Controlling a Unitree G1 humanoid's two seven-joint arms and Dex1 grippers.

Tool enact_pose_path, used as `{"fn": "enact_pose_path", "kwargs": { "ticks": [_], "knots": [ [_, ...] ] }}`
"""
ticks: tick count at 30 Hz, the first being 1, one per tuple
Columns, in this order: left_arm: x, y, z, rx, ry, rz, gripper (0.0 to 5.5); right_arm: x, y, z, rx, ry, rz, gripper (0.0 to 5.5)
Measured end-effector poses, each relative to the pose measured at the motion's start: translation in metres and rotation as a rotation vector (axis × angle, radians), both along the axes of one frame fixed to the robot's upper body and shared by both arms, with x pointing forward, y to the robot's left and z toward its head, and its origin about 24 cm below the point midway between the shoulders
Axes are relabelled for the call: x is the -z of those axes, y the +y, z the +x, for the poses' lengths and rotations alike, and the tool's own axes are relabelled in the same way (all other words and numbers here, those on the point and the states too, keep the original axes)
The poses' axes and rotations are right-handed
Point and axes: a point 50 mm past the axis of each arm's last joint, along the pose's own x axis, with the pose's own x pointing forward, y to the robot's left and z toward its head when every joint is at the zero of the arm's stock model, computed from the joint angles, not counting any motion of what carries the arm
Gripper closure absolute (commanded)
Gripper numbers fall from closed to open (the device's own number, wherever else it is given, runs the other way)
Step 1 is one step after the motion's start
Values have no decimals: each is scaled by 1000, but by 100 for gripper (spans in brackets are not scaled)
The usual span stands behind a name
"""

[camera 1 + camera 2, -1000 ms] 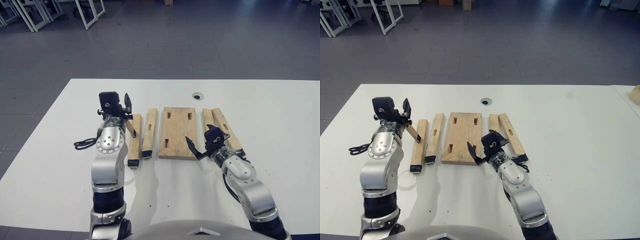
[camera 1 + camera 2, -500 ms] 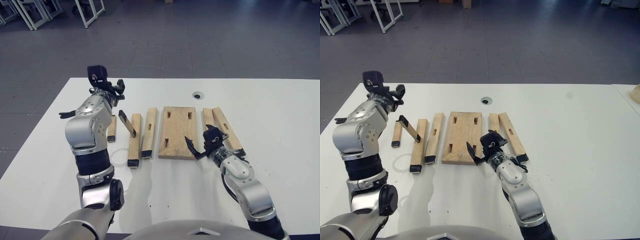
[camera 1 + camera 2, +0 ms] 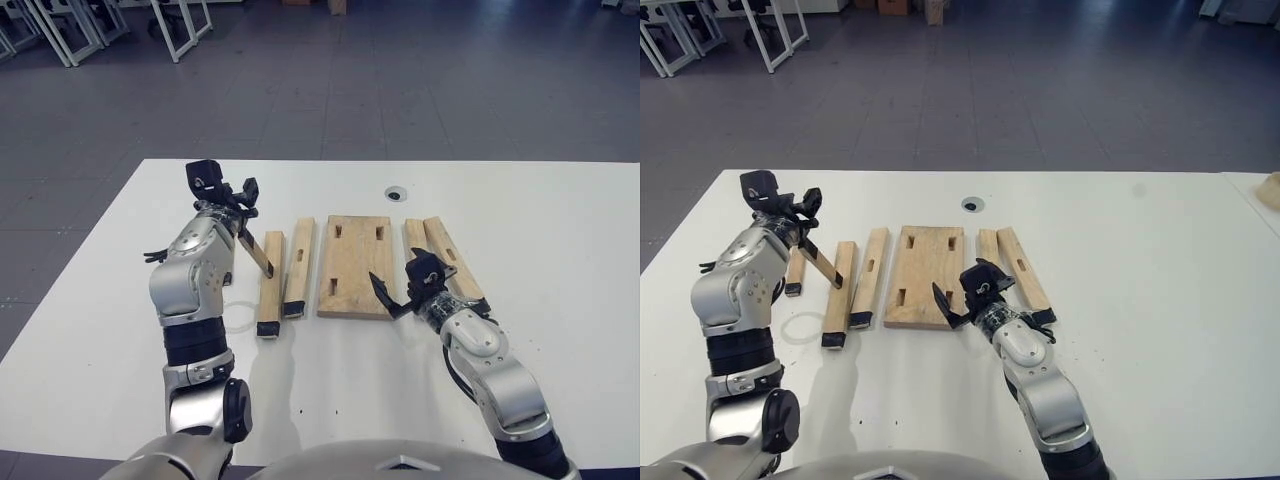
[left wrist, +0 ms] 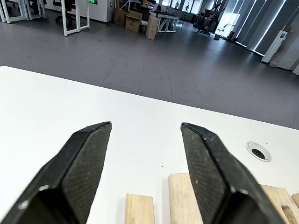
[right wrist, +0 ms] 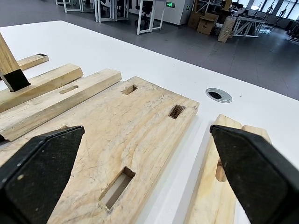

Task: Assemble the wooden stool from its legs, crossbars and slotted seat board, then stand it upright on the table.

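The slotted seat board [image 3: 353, 266] lies flat mid-table. Two legs [image 3: 270, 282] [image 3: 298, 264] lie left of it, and two more [image 3: 418, 244] [image 3: 452, 258] lie to its right. A black-tipped crossbar [image 3: 821, 262] leans tilted, its lower end on the leftmost leg. A second crossbar [image 3: 794, 272] lies flat further left. My left gripper [image 3: 240, 192] is open above the tilted crossbar's upper end, with nothing between its fingers [image 4: 84, 158]. My right gripper [image 3: 400, 282] is open just over the board's near right corner.
A round cable hole [image 3: 397, 190] sits in the table behind the board. A faint white ring [image 3: 236, 314] marks the table near the left legs. A black cable [image 3: 156, 256] hangs off my left arm. The table's near half is bare.
My left arm swung left and back, baring the flat crossbar, then returned partway toward the tilted crossbar. The wooden parts and the right arm stayed put.
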Motion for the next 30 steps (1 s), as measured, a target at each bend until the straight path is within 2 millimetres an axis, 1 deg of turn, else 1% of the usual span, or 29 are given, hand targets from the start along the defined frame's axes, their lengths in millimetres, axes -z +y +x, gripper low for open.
{"fn": "enact_pose_path", "kwargs": {
  "ticks": [5,7,8,10,11,12,13,14,15,16,17,18,20,22,23,25,27,30],
  "knots": [
    [-9,1,1,6,-24,24,275,1,0,0,6,7,-1,54],
    [-19,1,-1,12,-34,27,275,1,0,-1,7,7,-1,54],
    [-30,1,-2,15,-64,31,275,1,-1,-1,8,8,-1,54],
    [-74,2,-5,15,-214,74,275,1,-1,-1,12,10,-1,54],
    [-93,1,-9,24,-284,87,254,2,-1,-1,14,10,-1,54],
    [-107,-3,-18,42,-338,89,241,2,-2,-2,16,13,-1,54],
    [-109,-7,-24,61,-342,87,220,2,-2,-2,18,13,-2,54],
    [-107,-11,-34,82,-345,93,214,2,-3,-2,22,13,-2,54],
    [-98,-16,-48,103,-331,102,185,2,-4,-2,26,13,-3,54],
    [-81,-25,-67,141,-289,99,166,4,-6,-4,35,20,-5,54],
    [-66,-30,-85,167,-239,98,158,6,-7,-6,41,28,-5,54],
    [-54,-34,-104,185,-207,104,140,7,-8,-7,45,33,-6,54],
    [-38,-38,-130,189,-162,105,113,7,-9,-10,50,38,-5,54],
    [-21,-36,-146,147,-88,109,79,9,-10,-13,52,45,-6,54],
    [-10,-34,-155,115,-17,121,74,9,-11,-13,52,45,-9,54],
    [6,-32,-167,76,100,150,74,8,-11,-13,47,44,-11,54],
    [28,-34,-181,92,268,153,74,8,-11,-13,39,42,-15,54],
    [49,-38,-194,127,429,132,74,7,-12,-12,27,40,-20,54]
  ]
}}
